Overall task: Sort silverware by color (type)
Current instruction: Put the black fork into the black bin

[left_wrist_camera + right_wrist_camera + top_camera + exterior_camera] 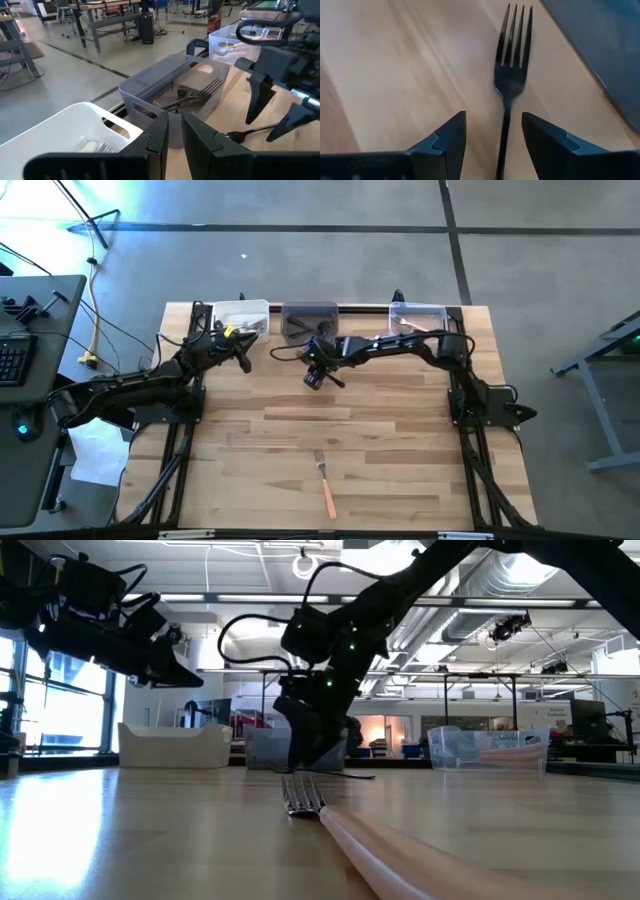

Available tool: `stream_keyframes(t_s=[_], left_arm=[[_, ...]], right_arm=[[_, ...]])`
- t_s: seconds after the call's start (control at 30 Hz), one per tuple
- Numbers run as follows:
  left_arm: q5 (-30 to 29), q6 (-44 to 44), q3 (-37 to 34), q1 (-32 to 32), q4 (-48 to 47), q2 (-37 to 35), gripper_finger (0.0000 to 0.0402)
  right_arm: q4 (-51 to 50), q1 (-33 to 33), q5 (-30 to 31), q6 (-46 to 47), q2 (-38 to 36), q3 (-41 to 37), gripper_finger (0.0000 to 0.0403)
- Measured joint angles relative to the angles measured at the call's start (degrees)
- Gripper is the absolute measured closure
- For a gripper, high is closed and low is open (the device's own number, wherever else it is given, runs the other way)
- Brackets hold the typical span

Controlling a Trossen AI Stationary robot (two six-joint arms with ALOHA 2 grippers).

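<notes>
Right gripper [492, 145] jaws apart astride black fork [512, 75] lying on table [400, 440] just beside grey bin [308, 320], left gripper [172, 137] jaws nearly closed, empty, above white bin [240, 315], orange fork [325, 485] well apart near front edge.

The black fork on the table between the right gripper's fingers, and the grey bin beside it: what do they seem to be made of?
The slim black fork looks like dark-coated metal: thin tines with a soft sheen. The grey rectangular bin seems to be translucent plastic: the forks inside show dimly through its wall. The light wooden table shows plank grain.
</notes>
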Motion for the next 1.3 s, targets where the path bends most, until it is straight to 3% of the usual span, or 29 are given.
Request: stream_keyframes(t_s=[0.23,0.7,1.07,1.3], left_arm=[[0.0,0.0,0.0,0.0,-0.5,0.0,0.0359],[0.2,1.7,0.0,0.0,0.2,0.0,0.0368],[0.2,1.5,0.0,0.0,0.5,0.0,0.0383],[0.2,1.5,0.0,0.0,0.4,0.0,0.0383]], right_arm=[[0.1,-1.2,0.4,0.4,1.4,0.3,0.0246],[-3.8,-2.1,-1.2,-1.9,1.6,1.5,0.0396],[-12.6,-1.6,-5.5,-8.5,1.6,15.6,0.0396],[-18.8,-3.3,-2.9,-12.9,1.5,27.0,0.0395]])
